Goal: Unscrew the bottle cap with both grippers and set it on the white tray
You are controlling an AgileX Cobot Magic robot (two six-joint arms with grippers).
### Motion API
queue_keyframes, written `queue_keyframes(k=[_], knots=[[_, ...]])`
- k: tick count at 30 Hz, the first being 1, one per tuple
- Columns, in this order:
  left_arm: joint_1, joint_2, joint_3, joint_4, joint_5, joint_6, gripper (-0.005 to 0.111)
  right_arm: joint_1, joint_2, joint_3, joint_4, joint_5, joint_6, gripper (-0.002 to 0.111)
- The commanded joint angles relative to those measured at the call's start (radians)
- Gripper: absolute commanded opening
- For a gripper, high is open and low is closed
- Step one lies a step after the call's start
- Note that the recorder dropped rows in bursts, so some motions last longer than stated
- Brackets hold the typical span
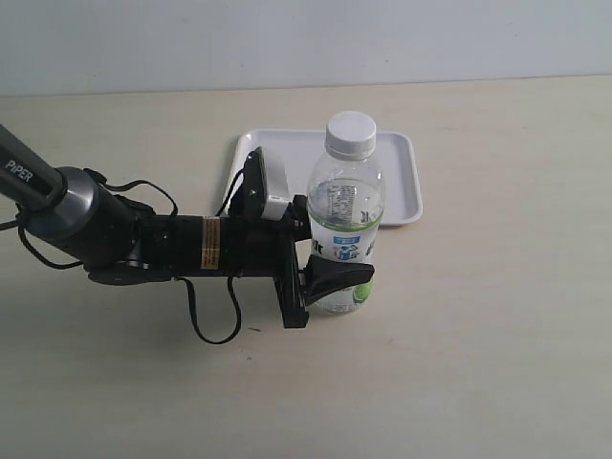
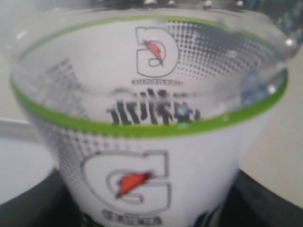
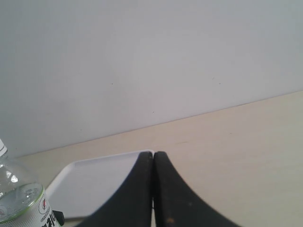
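Observation:
The bottle [image 1: 344, 206] stands upright on the table just in front of the white tray [image 1: 402, 182], with the bottle cap [image 1: 351, 133] on its neck. My left gripper [image 1: 335, 253] reaches in from the left and is shut on the bottle's labelled lower body, one finger [image 1: 339, 277] on the near side. In the left wrist view the bottle [image 2: 151, 142] fills the picture, with dark fingers [image 2: 265, 198] at its sides. My right gripper [image 3: 153, 156] is shut and empty, pointing over a corner of the white tray [image 3: 90, 184] with the bottle [image 3: 19, 198] off to one side. It is out of the exterior view.
The left arm's thick dark body and loose black cables [image 1: 206, 330] lie across the table left of the bottle. A pale wall [image 1: 306, 38] bounds the table's far edge. Bare tabletop [image 1: 478, 335] lies to the right and front.

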Motion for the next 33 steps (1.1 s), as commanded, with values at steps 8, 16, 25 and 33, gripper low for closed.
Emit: queue_keyframes(k=[8,16,25,33], knots=[[-0.004,0.016,0.000,-0.010,0.066,0.022,0.061,-0.006,-0.006,0.005,-0.002,-0.001,-0.001,0.000],[-0.004,0.016,0.000,-0.009,0.066,-0.024,0.082,-0.006,-0.006,0.005,-0.002,-0.001,-0.001,0.000],[-0.004,0.016,0.000,0.000,0.105,-0.054,0.084,-0.006,-0.006,0.005,-0.002,-0.001,-0.001,0.000],[-0.004,0.016,0.000,-0.028,0.119,-0.054,0.084,-0.006,-0.006,0.005,-0.002,-0.001,-0.001,0.000]])
